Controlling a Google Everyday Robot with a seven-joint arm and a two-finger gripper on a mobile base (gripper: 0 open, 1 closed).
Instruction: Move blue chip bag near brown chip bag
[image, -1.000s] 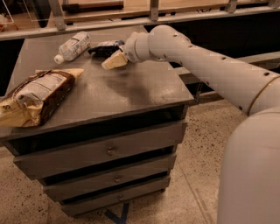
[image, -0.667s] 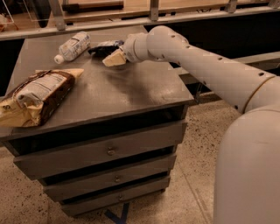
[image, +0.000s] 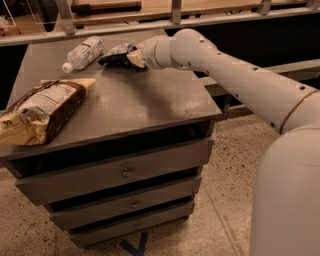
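The blue chip bag (image: 115, 54) is a small dark crinkled bag lying at the back of the grey cabinet top (image: 135, 105), just right of a bottle. My gripper (image: 133, 57) reaches in from the right on the white arm, and its cream tip is right against the bag's right end, partly covering it. The brown chip bag (image: 42, 111) is large and puffy with cream ends and lies at the cabinet's front left corner, well apart from the blue bag.
A clear plastic bottle with a white cap (image: 82, 53) lies on its side at the back left, close to the blue bag. The cabinet has drawers (image: 125, 172) below. A rail and shelf (image: 175, 20) run behind it. Speckled floor lies to the right.
My gripper has hardly moved, but its fingers have closed in on the blue bag. The brown bag and the bottle have not moved.
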